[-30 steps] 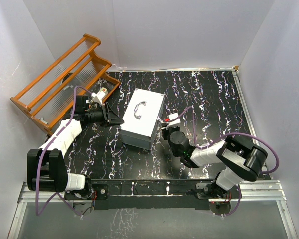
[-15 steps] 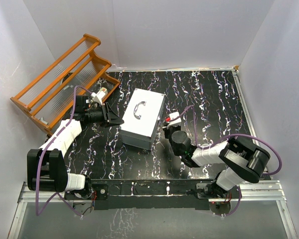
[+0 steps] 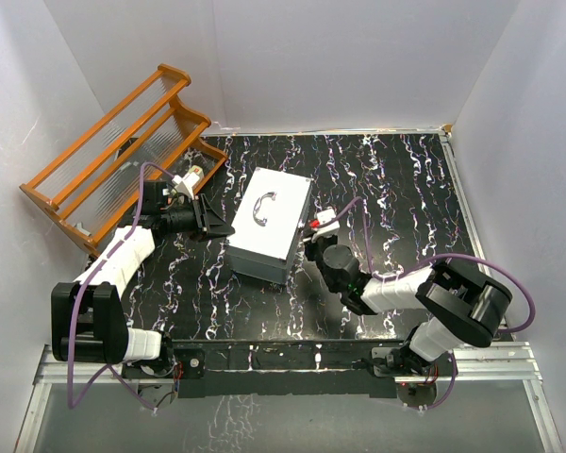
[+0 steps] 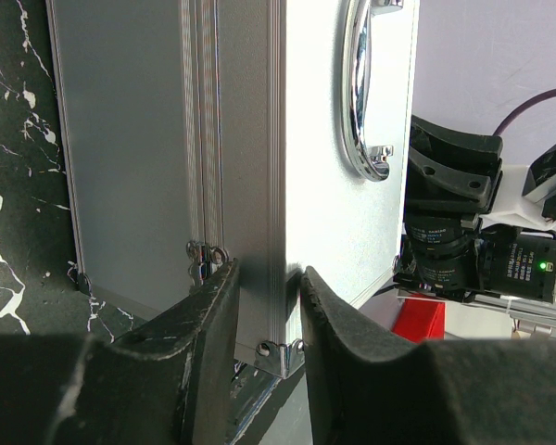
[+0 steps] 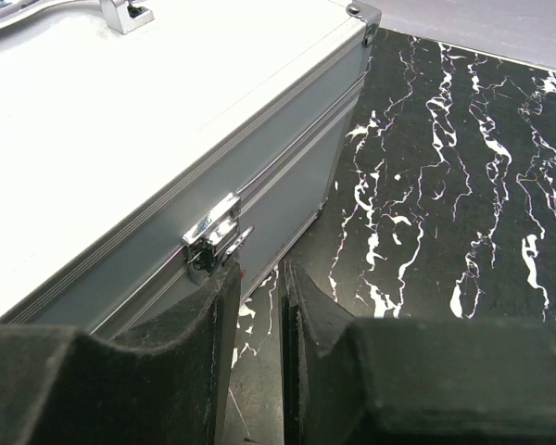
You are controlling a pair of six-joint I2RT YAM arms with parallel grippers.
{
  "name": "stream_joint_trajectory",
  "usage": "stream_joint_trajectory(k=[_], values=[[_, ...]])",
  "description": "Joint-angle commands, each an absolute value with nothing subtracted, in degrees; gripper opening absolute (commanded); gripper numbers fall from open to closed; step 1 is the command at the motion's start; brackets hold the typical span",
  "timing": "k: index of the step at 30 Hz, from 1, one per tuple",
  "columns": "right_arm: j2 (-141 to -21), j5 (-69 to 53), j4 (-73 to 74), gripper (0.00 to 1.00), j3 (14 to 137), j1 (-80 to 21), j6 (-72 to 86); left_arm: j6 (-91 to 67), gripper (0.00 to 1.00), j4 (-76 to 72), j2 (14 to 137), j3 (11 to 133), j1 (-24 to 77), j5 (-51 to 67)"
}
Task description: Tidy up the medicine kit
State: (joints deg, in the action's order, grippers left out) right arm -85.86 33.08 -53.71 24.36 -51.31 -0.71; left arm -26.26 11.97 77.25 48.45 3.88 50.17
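The left arm reaches low over the table [image 3: 396, 189], with the left gripper [image 4: 266, 278] narrowed around a corner edge of the medicine kit [image 3: 275, 231]; whether it is actually pinching the edge cannot be told. The right arm is folded low, and the right gripper [image 5: 259, 273] is a thin, empty slit with the latch [image 5: 211, 239] just ahead of its left tip.

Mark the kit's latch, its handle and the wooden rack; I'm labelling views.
latch [image 5: 211, 243], right wrist view, chrome clasp.
handle [image 4: 354, 102], left wrist view, middle of the bow.
wooden rack [image 3: 113, 160], top external view, ribbed shelf panel.
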Motion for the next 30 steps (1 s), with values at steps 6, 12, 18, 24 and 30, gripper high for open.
stream_joint_trajectory(k=[6, 12, 18, 24, 30], values=[[-82.65, 33.97, -49.79, 0.25, 28.92, -51.14, 3.8, -22.16, 0.29, 19.95, 80.16, 45.21, 4.41, 40.01], [-81.15, 32.31, -48.23, 0.26, 29.05, -51.17, 4.57, -22.21, 0.29, 19.87, 80.24, 45.23, 4.39, 40.09], [-80.63, 30.43, -46.22, 0.27, 29.79, -51.15, 4.57, -22.31, 0.29, 19.77, 80.29, 45.24, 4.39, 40.33], [-79.9, 32.3, -44.53, 0.28, 31.11, -51.16, 5.01, -22.23, 0.29, 19.87, 80.24, 45.35, 4.4, 40.29], [-80.92, 33.84, -43.57, 0.26, 33.07, -51.05, 4.4, -22.32, 0.29, 19.86, 80.24, 45.47, 4.39, 40.42]])
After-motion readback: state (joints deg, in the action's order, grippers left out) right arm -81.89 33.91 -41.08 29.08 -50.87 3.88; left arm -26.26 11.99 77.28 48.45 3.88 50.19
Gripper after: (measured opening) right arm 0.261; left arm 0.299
